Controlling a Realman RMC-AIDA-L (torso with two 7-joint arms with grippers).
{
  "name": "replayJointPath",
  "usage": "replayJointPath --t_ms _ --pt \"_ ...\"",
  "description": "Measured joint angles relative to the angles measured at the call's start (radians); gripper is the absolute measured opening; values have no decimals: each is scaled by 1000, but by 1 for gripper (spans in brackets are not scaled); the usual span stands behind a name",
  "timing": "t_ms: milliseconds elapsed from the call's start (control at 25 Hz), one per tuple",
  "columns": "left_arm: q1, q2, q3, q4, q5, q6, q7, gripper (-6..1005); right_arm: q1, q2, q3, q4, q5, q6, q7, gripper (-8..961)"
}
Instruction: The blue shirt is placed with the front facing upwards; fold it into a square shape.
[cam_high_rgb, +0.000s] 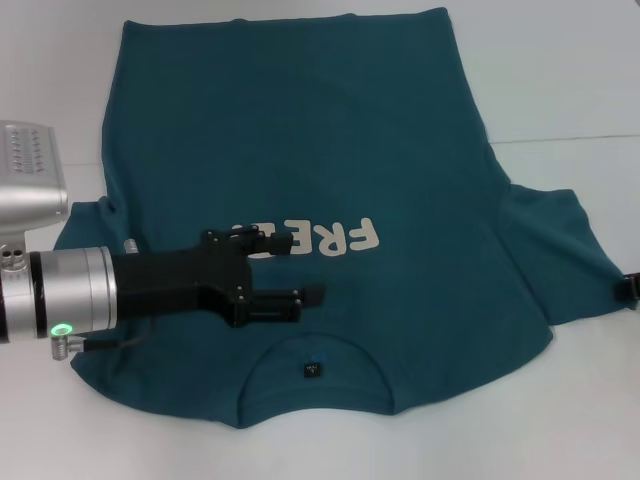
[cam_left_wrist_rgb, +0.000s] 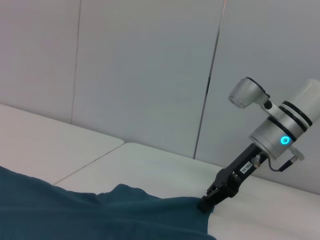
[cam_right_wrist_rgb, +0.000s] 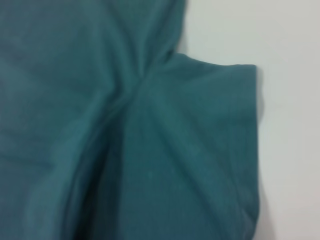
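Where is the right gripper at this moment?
In the head view, the right gripper is at the far right edge, at the tip of the shirt's right sleeve, on the white table.

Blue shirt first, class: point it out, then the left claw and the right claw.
blue shirt (cam_high_rgb: 300, 120): head view, plain cloth above the print.
left claw (cam_high_rgb: 300, 270): head view, between its fingertips, over the chest.
right claw (cam_left_wrist_rgb: 206, 205): left wrist view, its tip at the sleeve edge.

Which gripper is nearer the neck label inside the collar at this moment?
Left. The left gripper hovers over the blue shirt's chest, just above the neck label. The right gripper is at the right sleeve's edge, far off to the side.
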Motion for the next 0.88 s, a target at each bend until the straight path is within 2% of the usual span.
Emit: replayJointPath --t_ms 240,600,880 --pt "4 -5 0 2 0 0 -1 859 -14 -2 4 0 -48 49 12 32" --pt "9 -9 0 1 0 0 -4 860 -21 -19 3 0 -51 91 11 33" --pt "9 -13 0 2 0 0 -5 860 -3 -17 -6 -1 -51 144 2 33"
